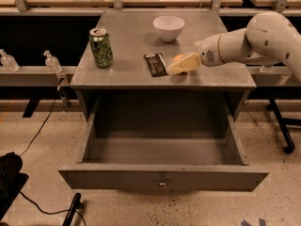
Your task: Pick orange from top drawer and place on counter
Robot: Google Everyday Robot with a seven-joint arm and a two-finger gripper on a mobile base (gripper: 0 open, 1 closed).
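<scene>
The orange shows as a small round patch on the grey counter, mostly hidden behind my gripper. The gripper reaches in from the right on a white arm and sits low at the counter surface, right against the orange, near the counter's front right. The top drawer is pulled wide open below, and I see nothing inside it. Its small knob is at the middle of the front panel.
A green can stands on the counter's left. A white bowl sits at the back middle. A black packet lies just left of the gripper. Wooden benches run behind. Two small bottles stand on a ledge at left. A cable lies on the floor.
</scene>
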